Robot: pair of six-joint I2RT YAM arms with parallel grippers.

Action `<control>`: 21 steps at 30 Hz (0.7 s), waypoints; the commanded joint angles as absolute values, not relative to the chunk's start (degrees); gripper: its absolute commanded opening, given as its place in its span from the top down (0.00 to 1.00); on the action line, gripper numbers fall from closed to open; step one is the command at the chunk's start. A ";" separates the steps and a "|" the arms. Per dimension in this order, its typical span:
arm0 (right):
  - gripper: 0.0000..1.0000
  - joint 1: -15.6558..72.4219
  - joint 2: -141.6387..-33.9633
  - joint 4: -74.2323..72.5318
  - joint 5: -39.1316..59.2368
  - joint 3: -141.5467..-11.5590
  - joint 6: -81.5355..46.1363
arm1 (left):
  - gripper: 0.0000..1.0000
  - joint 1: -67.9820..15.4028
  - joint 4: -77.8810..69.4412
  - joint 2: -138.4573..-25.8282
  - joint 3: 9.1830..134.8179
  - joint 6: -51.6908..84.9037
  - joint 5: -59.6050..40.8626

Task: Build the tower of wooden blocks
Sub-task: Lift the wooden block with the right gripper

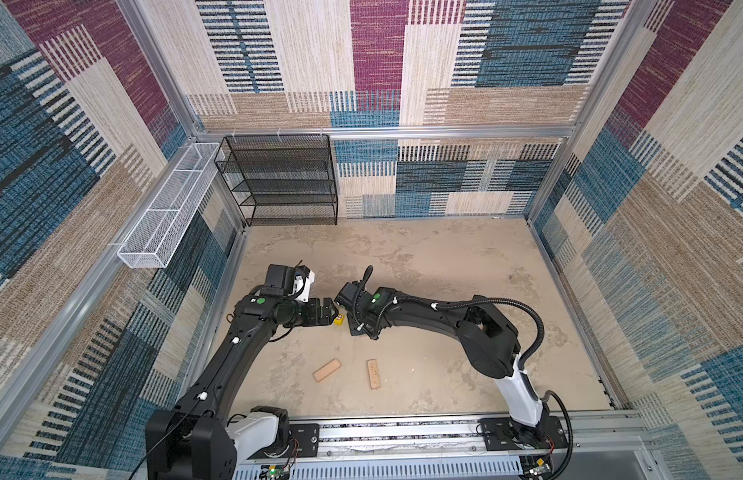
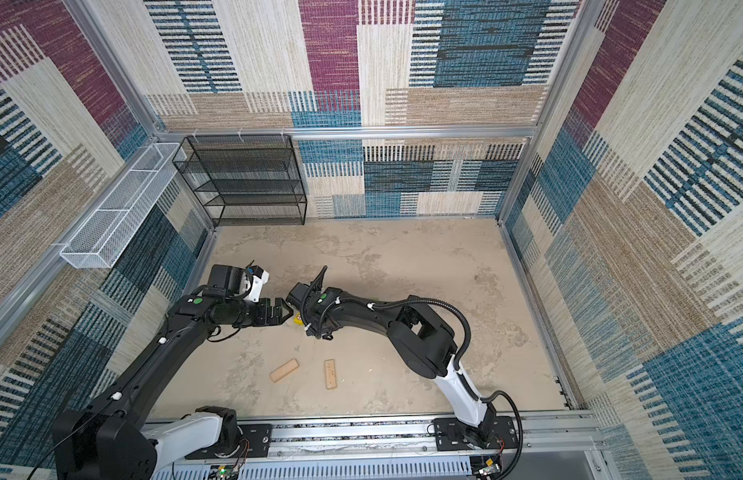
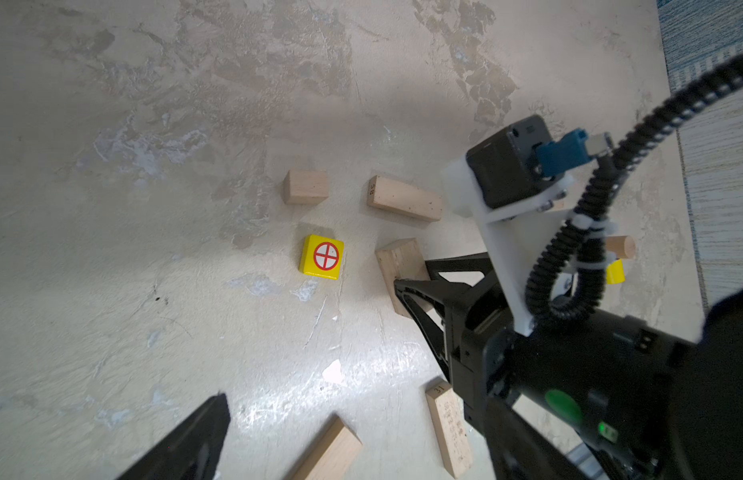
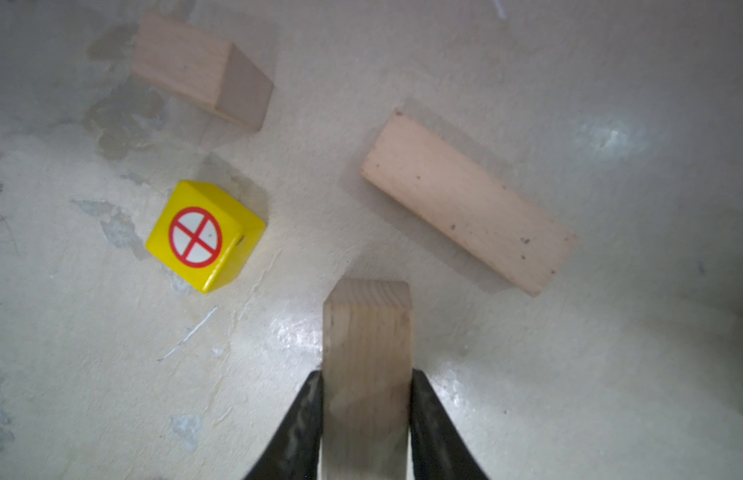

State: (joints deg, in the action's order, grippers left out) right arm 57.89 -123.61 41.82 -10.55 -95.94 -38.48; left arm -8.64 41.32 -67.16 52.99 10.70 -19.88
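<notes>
The work surface [image 1: 444, 270] was a mottled beige slab with grey blotches, boxed in by an aluminium frame and by walls of woven patchwork in blue, magenta and tan. A black mesh shelf [image 1: 278, 178] stood in the far left corner, with a white mesh basket [image 1: 166, 208] on the left wall. The wood blocks lay singly toward the left middle of the surface, apart from one another. The right gripper [image 4: 366, 378] was clamped on a tan brick [image 4: 367, 324], one finger flat on each long side. The brick's long axis ran in line with the fingers and its end grain pointed away from the wrist; whether it was off the surface I could not tell. Just beside it lay a second tan brick [image 4: 469, 203], skewed to it, a short tan block [image 4: 203, 68] and a yellow cube [image 4: 205, 237] with its red-crossed circle upward. The left gripper [image 1: 335, 312] hung near the cube, its jaws wide apart and holding nothing. Nearer the rail, one brick [image 1: 327, 370] lay diagonally and another [image 1: 374, 374] pointed front to back.
</notes>
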 commanded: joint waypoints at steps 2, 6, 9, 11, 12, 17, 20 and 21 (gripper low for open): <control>0.67 57.97 -122.95 41.95 -11.69 -95.69 -39.11 | 0.00 -8.61 41.04 -67.14 52.91 11.89 -20.57; 0.73 57.99 -122.80 42.01 -11.69 -95.40 -39.11 | 0.00 -8.62 41.04 -67.08 52.85 11.89 -20.48; 0.78 58.01 -122.70 41.99 -11.62 -95.20 -39.03 | 0.00 -8.61 41.00 -67.10 52.91 11.88 -20.38; 0.83 57.97 -122.56 42.00 -11.65 -95.09 -38.98 | 0.00 -8.61 41.04 -67.09 52.91 11.96 -20.39; 0.84 57.96 -122.50 41.99 -11.66 -95.02 -38.94 | 0.00 -8.61 41.04 -67.15 52.91 11.95 -20.41; 0.91 57.96 -122.61 41.68 -11.24 -94.73 -38.76 | 0.00 -8.66 41.04 -67.30 52.91 11.95 -20.47; 0.97 57.99 -122.62 41.56 -11.16 -94.83 -38.67 | 0.00 -8.61 41.04 -67.39 52.91 11.95 -20.56; 1.00 58.00 -122.61 41.49 -11.16 -94.91 -38.67 | 0.00 -8.64 41.04 -67.39 52.84 11.95 -20.57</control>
